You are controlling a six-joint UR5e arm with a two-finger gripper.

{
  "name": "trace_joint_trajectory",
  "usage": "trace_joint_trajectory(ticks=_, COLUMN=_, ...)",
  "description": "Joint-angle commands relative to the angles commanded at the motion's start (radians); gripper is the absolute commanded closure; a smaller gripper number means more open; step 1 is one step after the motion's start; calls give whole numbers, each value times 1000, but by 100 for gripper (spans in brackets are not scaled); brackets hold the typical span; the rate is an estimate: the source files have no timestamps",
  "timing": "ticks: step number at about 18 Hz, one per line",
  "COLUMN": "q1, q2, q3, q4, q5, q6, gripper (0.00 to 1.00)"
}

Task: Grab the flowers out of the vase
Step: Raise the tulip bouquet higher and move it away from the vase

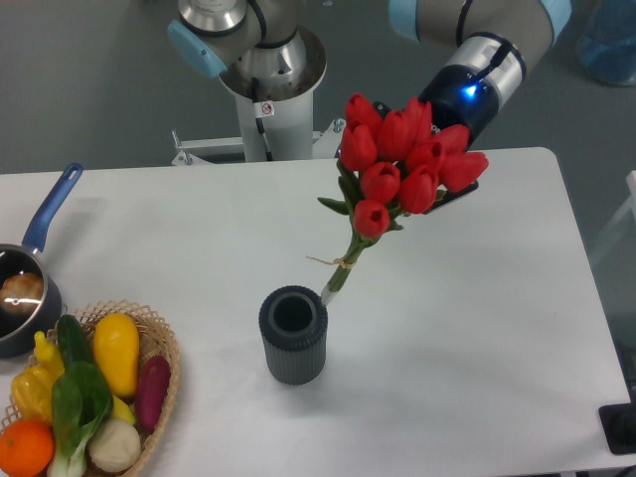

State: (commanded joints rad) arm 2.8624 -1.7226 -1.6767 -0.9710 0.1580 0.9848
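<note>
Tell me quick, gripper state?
Gripper: fingers mostly hidden behind the flowers, but closed on their stems; the bunch hangs clear of the vase.

small red-ringed warning sticker [264,108] on robot base [266,89], no legible text

A silver-grey arm [467,20] with pale blue joint caps, a dark wrist lit blue.
</note>
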Motion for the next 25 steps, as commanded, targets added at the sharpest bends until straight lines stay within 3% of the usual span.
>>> trace_joint_trajectory(ticks=3, q1=5, q2=-2, q3=2, q4=0, q5=12, q6=40, gripper=60)
trace_joint_trajectory(ticks=7, q1=6, q2=3, q3=0, q4=0, q5=152, q6=90, gripper=60)
trace_joint_trajectory(ticks=15, q1=0, q2=12, q3=-12, q4=0, q5=221, q6=135, gripper=60)
trace_joint_trajectory(ticks=25, q1=3, q2=12, q3=-9, q4=2, q5=219, q6=135, gripper=60)
